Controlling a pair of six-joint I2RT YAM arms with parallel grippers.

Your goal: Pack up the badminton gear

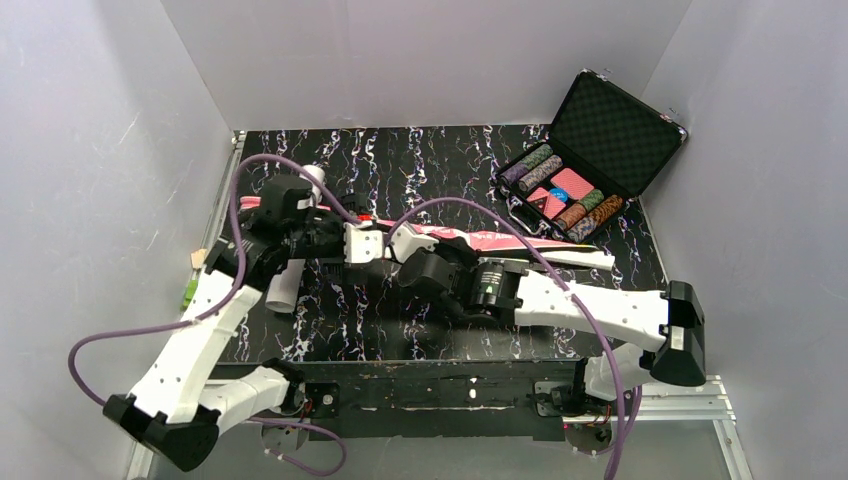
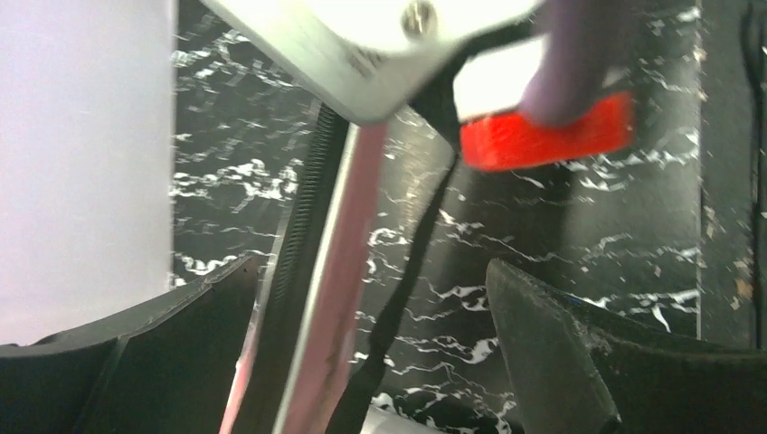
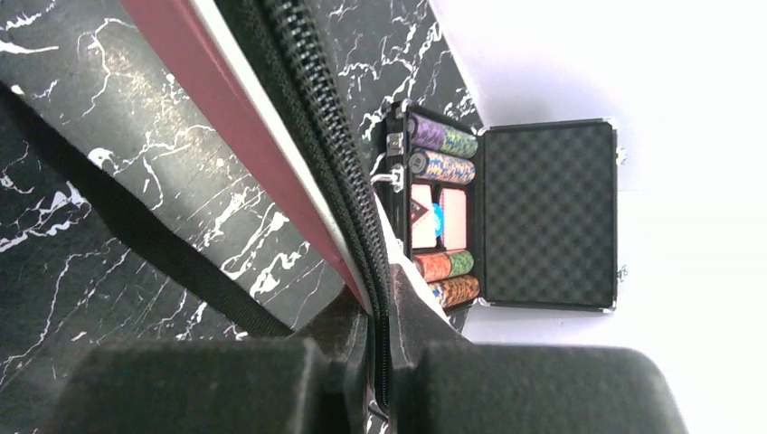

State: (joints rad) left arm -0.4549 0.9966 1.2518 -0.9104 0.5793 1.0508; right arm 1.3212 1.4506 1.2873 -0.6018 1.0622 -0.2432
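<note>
Pinches the bag (image 3: 203,90) by its zipper edge in the right pincer (image 3: 380,362). Holds the left pincer (image 2: 371,298) spread over the same bag's rim. Shows a chip case (image 3: 543,217) beyond the right pincer.

Top cam sits high up behind the near edge of the table (image 1: 420,160), looking down and forward over the whole thing. Left wrist cam is jammed in super close, staring along the blurry pink bag (image 2: 339,271) edge. Right wrist cam's equally close, looking down the bag's zipper (image 3: 335,172) toward the chip case (image 3: 543,217), which the top view shows too, far right corner.
</note>
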